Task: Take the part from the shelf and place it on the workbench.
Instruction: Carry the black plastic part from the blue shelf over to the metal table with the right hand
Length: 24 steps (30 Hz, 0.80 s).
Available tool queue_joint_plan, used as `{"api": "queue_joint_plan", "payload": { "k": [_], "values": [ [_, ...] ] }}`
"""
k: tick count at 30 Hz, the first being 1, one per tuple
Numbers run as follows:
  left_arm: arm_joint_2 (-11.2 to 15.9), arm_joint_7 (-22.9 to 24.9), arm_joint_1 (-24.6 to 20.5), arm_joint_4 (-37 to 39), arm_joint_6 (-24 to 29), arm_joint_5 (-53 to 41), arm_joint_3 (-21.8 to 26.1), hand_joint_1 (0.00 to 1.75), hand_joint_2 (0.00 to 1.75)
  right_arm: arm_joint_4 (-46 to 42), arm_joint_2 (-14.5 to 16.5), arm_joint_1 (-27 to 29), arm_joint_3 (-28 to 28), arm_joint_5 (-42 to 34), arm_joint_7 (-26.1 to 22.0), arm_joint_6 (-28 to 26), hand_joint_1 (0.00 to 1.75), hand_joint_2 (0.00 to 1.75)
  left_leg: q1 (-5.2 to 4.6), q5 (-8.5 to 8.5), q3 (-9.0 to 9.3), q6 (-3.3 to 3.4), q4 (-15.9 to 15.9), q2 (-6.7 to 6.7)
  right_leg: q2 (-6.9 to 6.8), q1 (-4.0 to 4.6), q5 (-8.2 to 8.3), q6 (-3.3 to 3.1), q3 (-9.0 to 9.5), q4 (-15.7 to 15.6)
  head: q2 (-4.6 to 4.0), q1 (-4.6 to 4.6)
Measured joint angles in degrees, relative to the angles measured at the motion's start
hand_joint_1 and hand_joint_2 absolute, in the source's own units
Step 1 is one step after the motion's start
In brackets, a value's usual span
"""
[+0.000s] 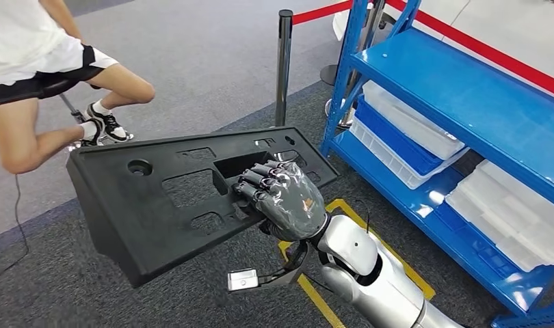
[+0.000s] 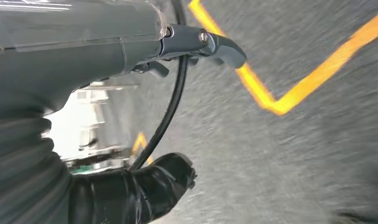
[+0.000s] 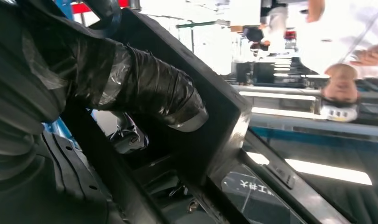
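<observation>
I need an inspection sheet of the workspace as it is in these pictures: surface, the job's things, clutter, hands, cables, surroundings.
Surface: grey carpet floor with yellow tape lines; workbench: nothing seen.
Job's things: black plastic part, large flat panel with cut-outs, held off the floor, away from the blue shelf.
Clutter: white and blue plastic bins on the shelf's lower levels.
Hands: right hand grips the part through a cut-out; left hand hangs over the floor, holds nothing, fingers too hidden to judge.
Cables: black cable beside the left hand; thin cord on the floor.
Surroundings: seated person; stanchion post with red belt.
</observation>
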Motion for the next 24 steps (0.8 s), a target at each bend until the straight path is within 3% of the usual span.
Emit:
{"api": "queue_joint_plan", "payload": {
  "k": [2,3,4,5,6,7,8,10,12,14,16,18,19,21,22,24],
  "values": [
    [0.0,0.0,0.0,0.0,0.0,0.0,0.0,0.0,1.75,0.0,0.0,0.1,0.0,0.0,0.0,0.2,1.75,1.75,0.37,-5.56,-1.56,-0.59,6.8,2.66,-1.75,0.08,1.01,0.09,-1.35,0.0,0.0,-0.06],
    [0.0,0.0,0.0,0.0,0.0,-0.1,0.0,0.0,1.75,0.0,0.0,0.1,0.0,0.0,0.1,0.3,1.75,1.75,0.77,-6.71,-2.0,-0.92,10.1,3.24,-2.73,0.05,1.45,0.33,-2.23,0.2,0.0,-0.07],
    [0.0,0.0,-0.1,0.0,0.0,-0.1,0.0,0.0,1.75,0.0,0.0,0.1,0.0,0.0,0.1,0.4,1.75,1.75,1.21,-6.46,-1.87,-1.31,12.3,3.59,-3.74,-0.03,1.87,0.54,-3.2,0.6,0.0,-0.07],
    [0.0,-0.1,-0.1,0.0,-0.1,-0.1,0.0,0.0,1.75,0.0,0.0,0.1,0.0,0.1,0.1,0.5,1.75,1.75,1.66,-5.13,-0.87,-1.77,12.8,3.89,-4.71,-0.17,2.25,0.8,-4.25,1.0,0.0,-0.08],
    [0.0,-0.1,-0.1,0.0,-0.1,-0.1,0.0,0.0,1.75,0.0,-0.1,0.1,0.0,0.1,0.1,0.5,1.75,1.75,2.06,-3.57,1.15,-2.24,11.3,4.4,-5.58,-0.33,2.52,1.07,-5.27,1.6,0.0,-0.07],
    [0.0,-0.3,-0.2,0.0,-0.2,-0.1,0.0,0.0,1.75,0.0,-0.1,0.1,0.0,0.1,0.1,0.5,1.75,1.75,2.29,-3.32,4.04,-2.78,8.0,5.55,-6.37,-0.47,2.69,1.36,-6.24,2.2,0.0,-0.11],
    [0.0,-0.6,-0.2,0.0,-0.2,0.1,0.1,0.0,1.75,0.0,-0.1,0.0,0.0,0.1,0.1,0.6,1.75,1.75,2.17,-3.97,7.04,-2.91,3.9,6.6,-7.11,-0.53,2.81,1.68,-7.03,2.9,0.0,-0.08],
    [0.0,-1.7,-0.4,0.0,-0.3,0.7,0.3,0.0,1.75,-0.1,-0.1,-0.1,0.0,0.1,0.2,0.6,1.75,1.75,1.56,-6.41,10.45,-2.16,-1.7,7.94,-8.44,-0.52,3.04,2.46,-7.86,3.7,0.0,0.0],
    [0.1,-2.8,-0.2,0.0,-0.7,1.5,0.8,0.0,1.75,-0.1,-0.2,-0.3,0.0,0.1,0.2,0.6,1.75,1.75,1.14,-6.44,10.42,-0.53,-2.9,7.05,-9.41,-0.7,3.35,3.31,-7.94,3.8,0.0,0.07],
    [0.1,-3.9,-0.1,0.0,-1.3,1.9,1.4,0.0,1.75,-0.1,-0.2,-0.5,0.0,0.1,0.2,0.6,1.75,1.75,1.11,-5.57,10.11,0.77,-3.3,6.04,-7.13,-1.18,1.92,3.99,-8.47,5.4,0.0,0.07],
    [0.2,-4.6,-0.2,0.0,-1.7,1.9,1.6,0.0,1.75,-0.1,-0.3,-0.6,0.0,0.1,0.3,0.5,1.75,1.75,1.07,-4.68,9.58,1.73,-3.5,5.13,-3.16,-1.49,-2.2,4.29,-10.56,11.0,0.0,0.07],
    [0.3,-4.8,-0.3,0.0,-1.8,1.9,1.8,0.0,1.75,-0.1,-0.5,-0.6,0.0,0.1,0.3,0.5,1.75,1.75,0.84,-3.99,8.76,2.1,-3.5,3.86,-1.64,-1.51,-5.86,4.3,-13.1,18.0,0.0,0.07],
    [0.3,-5.0,-0.3,0.0,-1.8,1.8,1.9,0.0,1.75,-0.1,-0.6,-0.6,0.0,0.1,0.3,0.5,1.75,1.75,0.71,-3.67,8.39,2.12,-3.4,3.06,-1.45,-1.51,-6.28,4.24,-13.42,19.6,0.0,0.07],
    [0.3,-5.4,-0.2,0.0,-1.4,1.4,2.0,0.0,1.75,-0.1,-0.6,-0.6,0.0,0.1,0.3,0.6,1.75,1.75,0.57,-3.18,7.93,1.99,-3.4,1.36,-1.03,-1.5,-4.08,3.86,-10.9,16.4,0.0,0.06],
    [0.3,-5.8,-0.2,0.0,-0.9,1.0,2.0,0.0,1.75,-0.1,-0.6,-0.7,0.0,0.1,0.3,0.6,1.75,1.75,0.59,-3.0,7.81,1.88,-3.3,0.56,-0.08,-1.5,-2.26,3.54,-8.44,12.2,0.0,0.07],
    [0.3,-6.8,-0.2,0.0,0.0,0.2,2.0,0.0,1.75,-0.1,-0.6,-0.8,0.0,0.1,0.4,0.6,1.75,1.75,0.65,-2.61,7.37,1.39,-3.1,-0.84,2.56,-1.51,-0.3,3.13,-4.78,5.5,0.0,0.07]
  ]
}}
